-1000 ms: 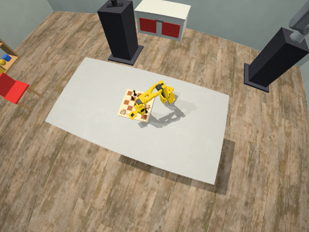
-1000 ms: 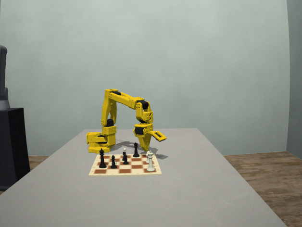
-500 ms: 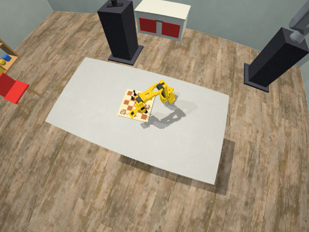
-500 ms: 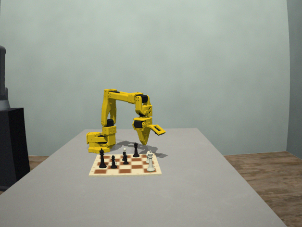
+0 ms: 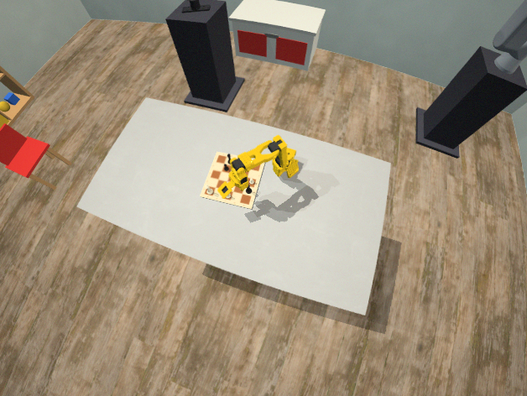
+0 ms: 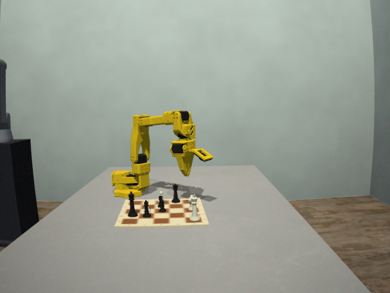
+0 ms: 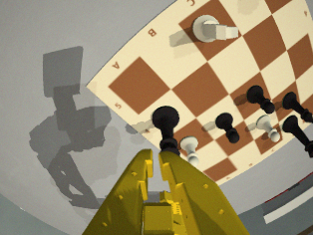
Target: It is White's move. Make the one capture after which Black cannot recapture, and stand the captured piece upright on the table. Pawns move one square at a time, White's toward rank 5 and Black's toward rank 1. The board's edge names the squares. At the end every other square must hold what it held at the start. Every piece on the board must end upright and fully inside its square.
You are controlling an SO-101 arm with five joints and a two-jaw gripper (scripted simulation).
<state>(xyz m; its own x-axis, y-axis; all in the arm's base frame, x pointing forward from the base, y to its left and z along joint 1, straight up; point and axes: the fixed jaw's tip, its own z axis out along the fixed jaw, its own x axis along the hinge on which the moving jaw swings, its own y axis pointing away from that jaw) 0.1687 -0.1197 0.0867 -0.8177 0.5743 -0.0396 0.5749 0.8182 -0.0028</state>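
Note:
The small chessboard (image 6: pixel 161 216) lies on the grey table in front of the yellow arm's base. My gripper (image 6: pixel 188 172) hangs well above the board's far edge, slightly open and empty. In the wrist view its fingertips are slightly apart, and a black piece (image 7: pixel 165 122) stands upright on the board just beyond them, not touched. That black piece (image 6: pixel 175 193) stands at the board's far side. Other black pieces (image 6: pixel 131 204) (image 6: pixel 146 208) (image 6: pixel 161 203) stand on the left. A tall white piece (image 6: pixel 194 208) stands on the right, with another white piece (image 6: pixel 190 201) behind it.
The arm's base (image 6: pixel 126 182) sits on the table just behind the board's left corner. Two black pillars (image 5: pixel 204 50) (image 5: pixel 468 101), a white cabinet (image 5: pixel 275 32) and a red chair (image 5: pixel 21 153) stand on the floor around the table.

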